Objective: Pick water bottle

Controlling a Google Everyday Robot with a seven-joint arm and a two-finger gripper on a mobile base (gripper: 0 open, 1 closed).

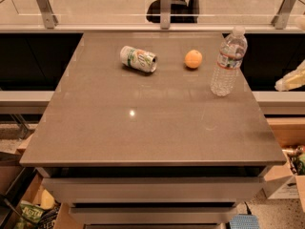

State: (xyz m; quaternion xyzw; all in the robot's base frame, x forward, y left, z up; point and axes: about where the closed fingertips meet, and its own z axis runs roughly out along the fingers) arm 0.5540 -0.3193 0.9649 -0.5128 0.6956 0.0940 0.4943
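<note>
The water bottle (228,62) stands upright near the right edge of the brown table (143,123), towards the back. It is tall, clear and ribbed, with a white cap and a white, red and green label band. The open right gripper is partly in view at the far right edge of the picture.
A short green-white can (138,59) lies on its side at the back middle of the table. An orange (193,59) sits between the can and the bottle. A glass railing with metal posts (165,6) runs behind the table. Boxes and bags stand on the floor at both sides.
</note>
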